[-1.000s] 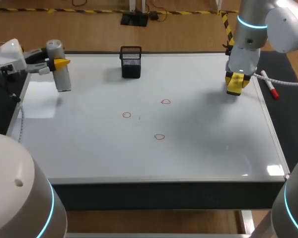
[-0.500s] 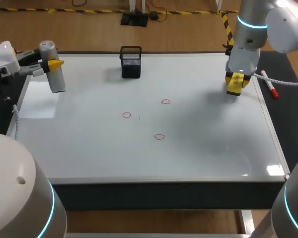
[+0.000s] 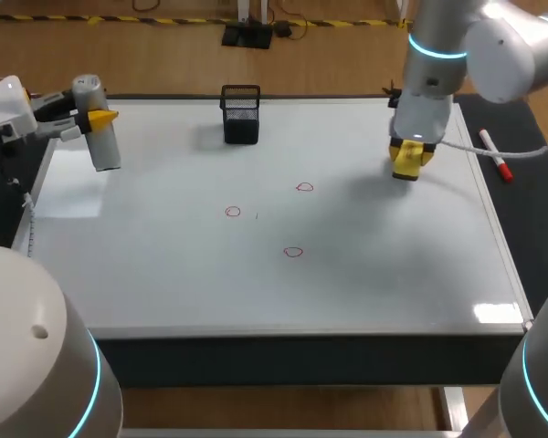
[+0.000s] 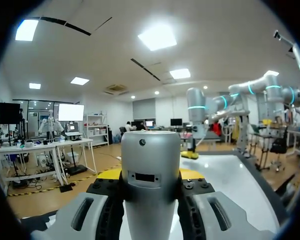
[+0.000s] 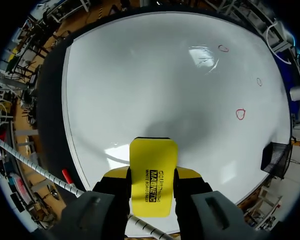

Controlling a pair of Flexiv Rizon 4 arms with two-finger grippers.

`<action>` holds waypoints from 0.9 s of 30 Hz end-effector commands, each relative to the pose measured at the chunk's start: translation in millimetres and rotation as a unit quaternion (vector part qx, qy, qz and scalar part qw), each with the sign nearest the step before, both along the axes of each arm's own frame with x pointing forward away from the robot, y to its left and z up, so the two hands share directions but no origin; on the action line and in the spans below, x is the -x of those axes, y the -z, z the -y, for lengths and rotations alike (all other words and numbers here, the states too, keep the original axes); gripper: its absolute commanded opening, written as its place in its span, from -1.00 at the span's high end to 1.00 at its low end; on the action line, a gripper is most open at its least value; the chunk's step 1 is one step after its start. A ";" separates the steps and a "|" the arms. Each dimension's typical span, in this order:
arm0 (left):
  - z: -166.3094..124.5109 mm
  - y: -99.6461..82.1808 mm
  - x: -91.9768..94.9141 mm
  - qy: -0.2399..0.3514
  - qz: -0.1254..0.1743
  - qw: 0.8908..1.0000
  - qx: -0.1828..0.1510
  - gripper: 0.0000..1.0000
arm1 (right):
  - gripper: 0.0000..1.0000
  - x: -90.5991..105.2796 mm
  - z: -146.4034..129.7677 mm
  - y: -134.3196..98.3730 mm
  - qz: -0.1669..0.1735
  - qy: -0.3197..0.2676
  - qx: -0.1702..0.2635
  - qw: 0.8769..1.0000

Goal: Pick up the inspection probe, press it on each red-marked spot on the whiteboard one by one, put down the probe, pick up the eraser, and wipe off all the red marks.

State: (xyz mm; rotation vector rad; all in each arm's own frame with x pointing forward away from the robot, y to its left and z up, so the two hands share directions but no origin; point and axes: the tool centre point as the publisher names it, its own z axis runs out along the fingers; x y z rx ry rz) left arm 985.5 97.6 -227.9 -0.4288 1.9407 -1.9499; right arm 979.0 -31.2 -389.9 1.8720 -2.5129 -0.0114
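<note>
My left gripper [image 3: 89,119] holds the silver inspection probe [image 3: 100,135] above the whiteboard's far left corner; its jaws are shut on the probe [image 4: 150,172], which fills the left wrist view between the fingers. My right gripper [image 3: 411,155] is shut on the yellow eraser [image 3: 408,161], hanging over the whiteboard [image 3: 164,274] at the far right. In the right wrist view the eraser [image 5: 153,175] sits clamped between the fingers above the white surface. Three red marks show on the board: one [image 3: 304,187] nearest the eraser, one [image 3: 233,212] to its left, one [image 3: 293,252] nearer the front.
A black mesh holder [image 3: 241,114] stands at the board's far edge, left of centre. A red-capped marker [image 3: 495,157] lies off the board's right edge. A corrugated cable [image 3: 507,152] trails from my right arm.
My left gripper with the probe drew back left, away from the board, then stayed. My right gripper has carried the eraser left, toward the nearest red mark.
</note>
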 end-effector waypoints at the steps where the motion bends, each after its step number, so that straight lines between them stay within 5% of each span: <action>1: 0.1 -1.1 0.7 -0.001 0.000 1.000 0.000 1.00 | 1.00 12.3 -30.3 0.1 0.010 -0.005 0.021 1.000; 13: 0.1 -1.1 0.7 -0.001 0.000 1.000 0.000 1.00 | 1.00 42.3 -127.0 -5.7 0.017 -0.048 0.022 0.998; 27: 0.1 -1.1 0.7 -0.001 0.000 1.000 0.000 1.00 | 1.00 80.1 -237.3 -0.4 -0.036 -0.120 0.014 0.992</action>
